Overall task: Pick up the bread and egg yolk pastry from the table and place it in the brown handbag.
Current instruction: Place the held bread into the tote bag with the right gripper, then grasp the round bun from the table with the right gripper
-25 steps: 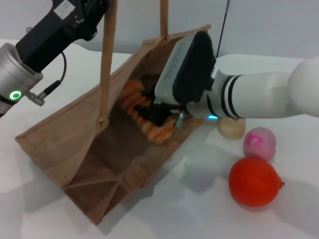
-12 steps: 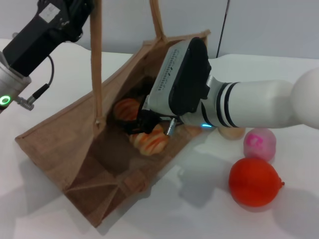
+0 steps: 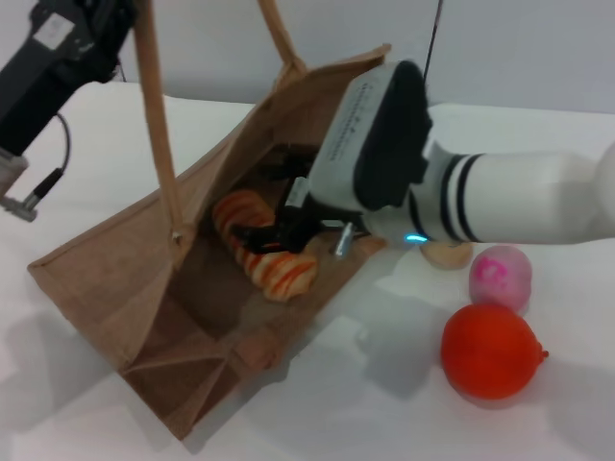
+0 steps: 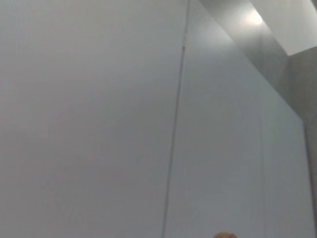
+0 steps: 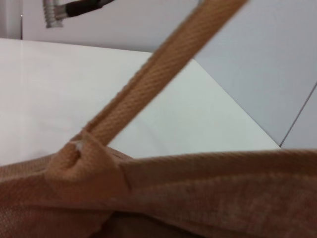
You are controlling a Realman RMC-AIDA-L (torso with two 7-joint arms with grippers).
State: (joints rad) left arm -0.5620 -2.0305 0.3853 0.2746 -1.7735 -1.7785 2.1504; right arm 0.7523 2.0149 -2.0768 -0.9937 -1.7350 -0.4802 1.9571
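The brown handbag [image 3: 144, 288] lies tilted on the white table with its mouth facing right. The handle [image 3: 154, 125] is pulled taut upward at the top left, where my left gripper [image 3: 123, 8] holds it at the frame's edge. The striped bread [image 3: 264, 254] rests inside the bag on its lower wall. My right gripper [image 3: 283, 229] reaches into the mouth, black fingers open just over the bread. The egg yolk pastry [image 3: 448, 254] sits on the table, half hidden behind my right wrist. The right wrist view shows the bag's rim [image 5: 198, 173] and strap [image 5: 163, 64].
A pink ball [image 3: 500, 276] and a round orange fruit [image 3: 492, 351] lie on the table to the right of the bag, just in front of the pastry. The left wrist view shows only a grey wall.
The bread went from hanging in my right gripper to lying on the bag's inner wall. The right gripper has backed off a little to the right. My left arm pulled the handle leftward.
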